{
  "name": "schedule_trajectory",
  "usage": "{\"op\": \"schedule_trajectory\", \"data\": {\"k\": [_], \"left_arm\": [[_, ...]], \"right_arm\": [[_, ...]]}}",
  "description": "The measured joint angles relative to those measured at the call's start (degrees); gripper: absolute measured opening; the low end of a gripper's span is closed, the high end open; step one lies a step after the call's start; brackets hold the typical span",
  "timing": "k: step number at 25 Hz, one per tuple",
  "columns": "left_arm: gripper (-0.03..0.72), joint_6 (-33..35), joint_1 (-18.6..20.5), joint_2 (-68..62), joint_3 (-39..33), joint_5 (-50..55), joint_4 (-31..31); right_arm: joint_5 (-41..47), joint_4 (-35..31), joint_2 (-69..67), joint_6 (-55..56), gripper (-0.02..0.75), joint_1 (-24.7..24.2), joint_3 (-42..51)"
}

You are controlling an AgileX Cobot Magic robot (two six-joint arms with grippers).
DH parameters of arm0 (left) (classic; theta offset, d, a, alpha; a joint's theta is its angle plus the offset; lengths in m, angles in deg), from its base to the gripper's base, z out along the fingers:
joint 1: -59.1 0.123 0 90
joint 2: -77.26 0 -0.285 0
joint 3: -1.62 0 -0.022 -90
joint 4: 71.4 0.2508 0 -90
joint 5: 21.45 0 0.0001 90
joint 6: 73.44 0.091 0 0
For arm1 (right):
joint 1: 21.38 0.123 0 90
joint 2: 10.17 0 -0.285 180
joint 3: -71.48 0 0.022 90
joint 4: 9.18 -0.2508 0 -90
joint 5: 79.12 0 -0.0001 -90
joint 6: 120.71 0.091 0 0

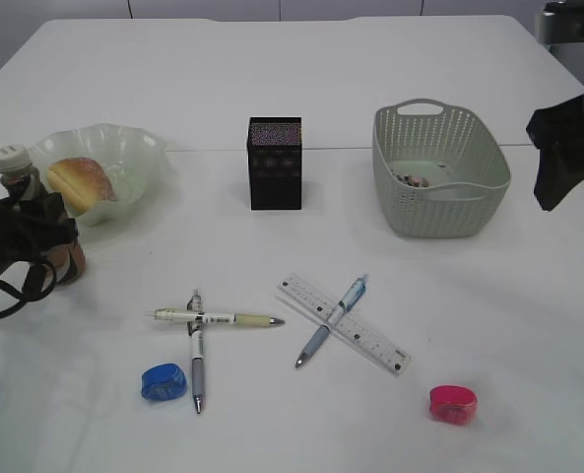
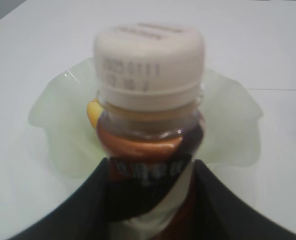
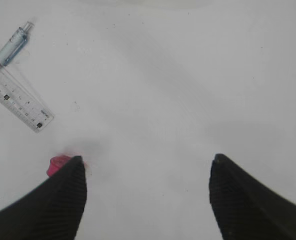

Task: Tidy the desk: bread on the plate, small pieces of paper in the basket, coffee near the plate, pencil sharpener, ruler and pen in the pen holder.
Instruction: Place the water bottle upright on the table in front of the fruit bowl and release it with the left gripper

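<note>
Coffee bottle [image 2: 148, 115] upright – cap up, ruler [image 1: 343, 322] lying diagonal

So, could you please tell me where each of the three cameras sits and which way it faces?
Exterior view: in front of the table, slanting down on plate, basket, pens; left pincer and right pincer at the edges.
Left wrist view: behind the left pincer, facing the coffee bottle it grips.
Right wrist view: above the open right pincer, looking down on ruler and pink sharpener.
Shared: exterior and right wrist views both show the ruler and pink sharpener.
</note>
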Motion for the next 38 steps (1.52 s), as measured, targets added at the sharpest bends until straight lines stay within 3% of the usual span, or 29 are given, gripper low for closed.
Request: {"op": "schedule_trajectory", "data": {"k": [15,23,38], "left_arm": [[0.309,0.00,0.00,0.00,0.00,0.00,0.70],[0.430,0.00,0.00,0.00,0.00,-0.12,0.80],[0.440,0.00,0.00,0.00,0.00,-1.22,0.92]], "right_arm": [[0.00,0.09,0.00,0.00,0.561,0.00,0.00],[0.00,0.09,0.00,0.00,0.561,0.00,0.00],[0.00,0.09,0.00,0.00,0.561,0.00,0.00]]}}
